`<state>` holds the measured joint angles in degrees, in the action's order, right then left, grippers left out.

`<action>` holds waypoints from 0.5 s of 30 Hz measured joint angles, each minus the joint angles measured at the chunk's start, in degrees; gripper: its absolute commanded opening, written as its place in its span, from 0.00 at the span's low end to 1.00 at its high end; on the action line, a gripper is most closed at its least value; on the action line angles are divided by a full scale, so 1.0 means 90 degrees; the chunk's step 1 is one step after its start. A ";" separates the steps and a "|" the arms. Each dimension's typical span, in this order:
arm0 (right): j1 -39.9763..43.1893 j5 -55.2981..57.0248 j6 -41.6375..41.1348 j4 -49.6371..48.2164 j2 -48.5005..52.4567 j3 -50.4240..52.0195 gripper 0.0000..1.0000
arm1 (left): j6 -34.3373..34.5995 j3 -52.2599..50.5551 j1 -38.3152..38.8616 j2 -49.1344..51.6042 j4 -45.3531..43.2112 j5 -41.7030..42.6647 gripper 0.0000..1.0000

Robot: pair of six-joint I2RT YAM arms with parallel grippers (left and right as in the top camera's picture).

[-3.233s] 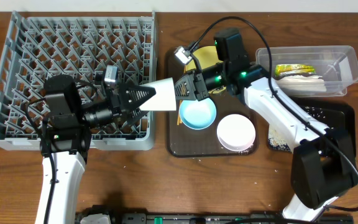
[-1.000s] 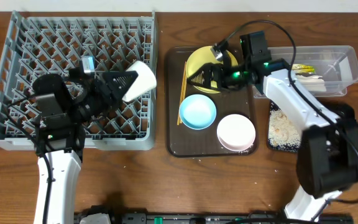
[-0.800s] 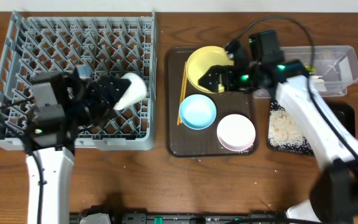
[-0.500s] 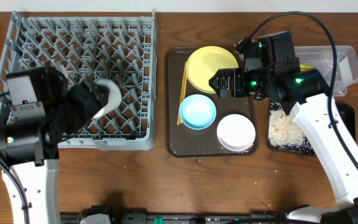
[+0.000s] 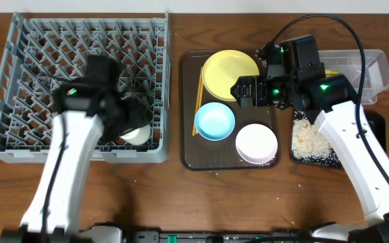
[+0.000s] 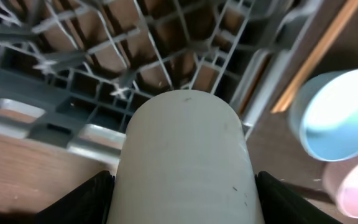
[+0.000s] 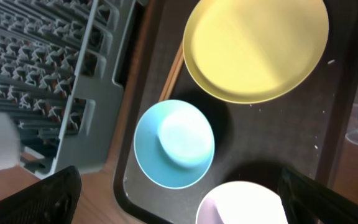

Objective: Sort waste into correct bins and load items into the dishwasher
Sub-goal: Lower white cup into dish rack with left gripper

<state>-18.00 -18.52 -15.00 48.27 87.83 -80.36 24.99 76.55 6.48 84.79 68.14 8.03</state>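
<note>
The left arm is reaching up from the near edge of the bench, its white link slanting toward the grey dish rack and its wrist bending down over the rack's near right corner. The left end effector is pinching the small pale cup. In the wrist view a dark finger is pressing on each flank of the cup. Seen from overhead, the cup is held above the pegs just inside that corner.

The right arm is rising from the lower right, folding at the elbow above the black tray and pointing its wrist leftward. The right end effector is hovering over the dark brown serving tray with its fingers spread wide and gripping nothing. One fingertip is showing at each lower corner of its wrist view.

On that serving tray, the yellow plate is lying at the far end. The light blue bowl is sitting in front of it and the white bowl beside that. The wooden chopsticks are lying along the left rim. Whitish food scraps are lying in the black tray, and the clear tub is standing behind it, partly hidden by the arm.
</note>
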 measured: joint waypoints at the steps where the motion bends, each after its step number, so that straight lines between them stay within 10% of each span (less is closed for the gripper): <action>1: 0.0000 0.0002 0.0005 0.0002 0.0000 0.0000 0.99 | 0.0000 0.0000 0.0058 0.0177 0.0005 -0.0041 0.31; 7: 0.0000 0.0015 0.0051 0.0041 0.0000 0.0000 0.98 | 0.0000 0.0000 0.0138 0.1066 -0.0109 -0.0357 0.32; 15: 0.0000 0.0015 0.0092 0.0068 0.0000 0.0000 0.98 | 0.0000 0.0000 0.0138 0.1783 -0.0216 -0.0437 0.72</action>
<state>-18.00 -18.39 -14.17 48.88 87.83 -80.36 24.99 76.55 7.73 100.84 66.19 4.10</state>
